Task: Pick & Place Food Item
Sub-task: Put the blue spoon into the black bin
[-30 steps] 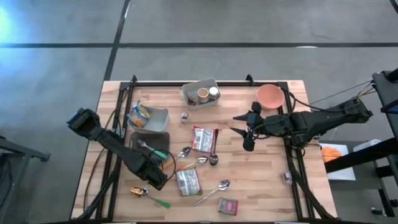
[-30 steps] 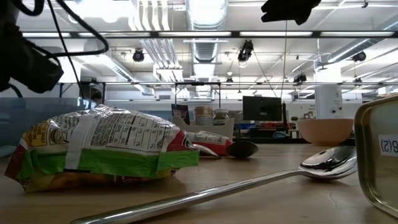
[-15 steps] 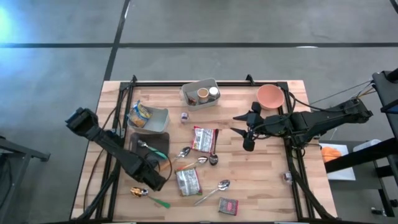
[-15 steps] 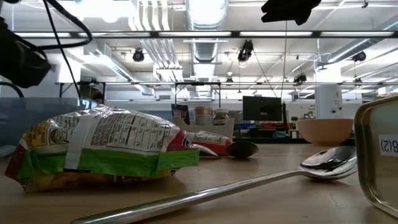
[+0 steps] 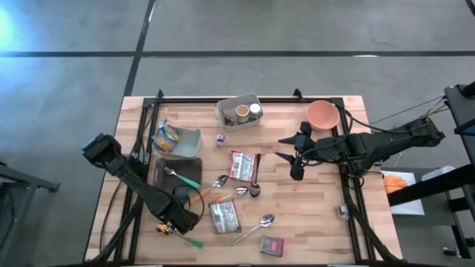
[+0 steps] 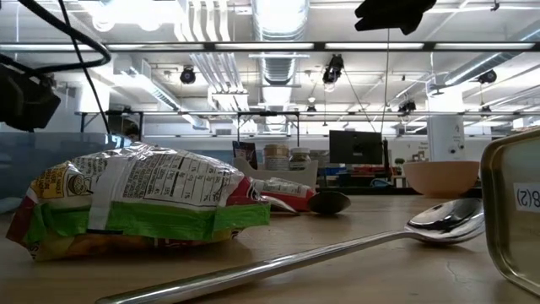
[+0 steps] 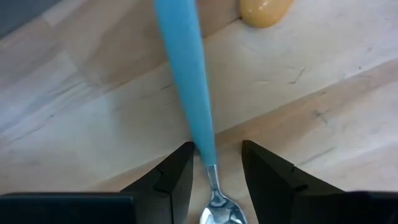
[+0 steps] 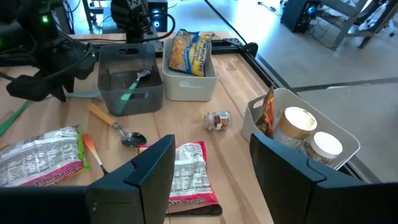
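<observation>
The left gripper [image 7: 214, 171] is observed low at the table's 7 o'clock corner, fingers spread astride a blue-handled spoon [image 7: 186, 93], nothing pinched. The food packet [image 5: 224, 216] lies just at its 3 o'clock. Re-aiming there before closing is advised. The right gripper [image 5: 295, 154] waits spread.

A lab or workshop hall. Bare ducting [image 6: 278, 63] and strip lights [image 6: 253, 46] run overhead, a monitor [image 6: 358, 147] stands at the far side, and the floor [image 5: 297, 26] is grey concrete.
</observation>
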Robot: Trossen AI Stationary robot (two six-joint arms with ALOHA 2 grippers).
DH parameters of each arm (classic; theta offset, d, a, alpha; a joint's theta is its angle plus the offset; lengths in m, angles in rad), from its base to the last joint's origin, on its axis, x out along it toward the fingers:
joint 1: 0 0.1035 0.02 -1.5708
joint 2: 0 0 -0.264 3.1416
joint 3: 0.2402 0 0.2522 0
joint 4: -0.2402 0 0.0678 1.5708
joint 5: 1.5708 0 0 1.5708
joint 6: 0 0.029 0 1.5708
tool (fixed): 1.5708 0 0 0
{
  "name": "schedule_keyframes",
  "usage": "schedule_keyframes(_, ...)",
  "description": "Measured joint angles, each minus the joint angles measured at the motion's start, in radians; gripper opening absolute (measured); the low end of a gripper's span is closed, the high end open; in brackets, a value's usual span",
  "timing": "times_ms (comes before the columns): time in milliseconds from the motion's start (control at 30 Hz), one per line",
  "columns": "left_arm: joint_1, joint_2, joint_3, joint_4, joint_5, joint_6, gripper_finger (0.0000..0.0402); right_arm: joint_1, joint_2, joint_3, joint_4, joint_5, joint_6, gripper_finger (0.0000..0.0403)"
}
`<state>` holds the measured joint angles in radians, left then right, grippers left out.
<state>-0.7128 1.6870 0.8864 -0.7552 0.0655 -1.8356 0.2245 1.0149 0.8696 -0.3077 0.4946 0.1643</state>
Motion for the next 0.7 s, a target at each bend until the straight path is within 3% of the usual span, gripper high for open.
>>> schedule_keyframes(233,0.001,0.001,0.0,0.003,0.02,0.028,0.0132,0.0,0.0,0.0,-0.003,0.0,0.0,0.0208)
schedule_keyframes(500,0.001,0.002,-0.001,0.009,0.034,0.103,0.0023,0.0,0.0,0.0,-0.003,0.0,0.0,0.0208)
schedule_keyframes(700,0.003,0.001,-0.003,0.004,0.065,0.138,0.001,0.0,0.0,0.0,-0.003,0.0,-0.003,0.0208)
